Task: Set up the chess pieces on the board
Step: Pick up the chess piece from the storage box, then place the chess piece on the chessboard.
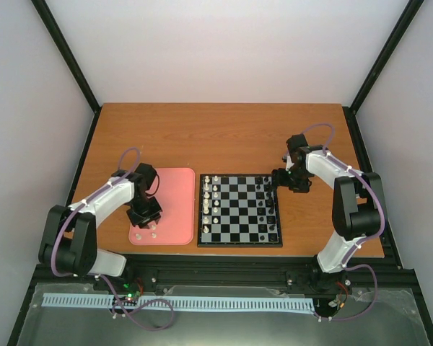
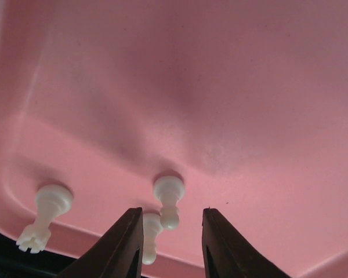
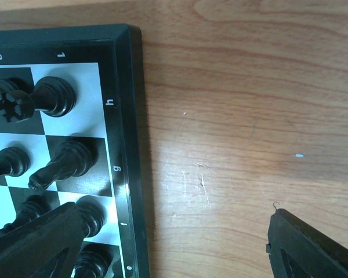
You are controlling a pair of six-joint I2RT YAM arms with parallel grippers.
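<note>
The board (image 1: 239,244) lies at the table's middle. Several white chess pieces (image 1: 210,205) stand in its two left columns, and black pieces (image 1: 270,210) stand along its right side. Three white pieces (image 1: 149,231) remain at the near end of the pink tray (image 1: 175,196). My left gripper (image 1: 143,215) hovers over them, partly open. In the left wrist view a white pawn (image 2: 168,200) stands just ahead between the fingers (image 2: 123,246). A second pawn (image 2: 151,234) is partly hidden by the left finger, and a rook (image 2: 45,215) stands further left. My right gripper (image 1: 278,181) is open and empty at the board's far right corner.
In the right wrist view the board's black border (image 3: 125,145) with its letters runs down the left, with black pieces (image 3: 53,98) on the squares. My right gripper (image 3: 174,249) spans the border and the bare wooden table (image 3: 249,116). Black frame posts stand at the table's edges.
</note>
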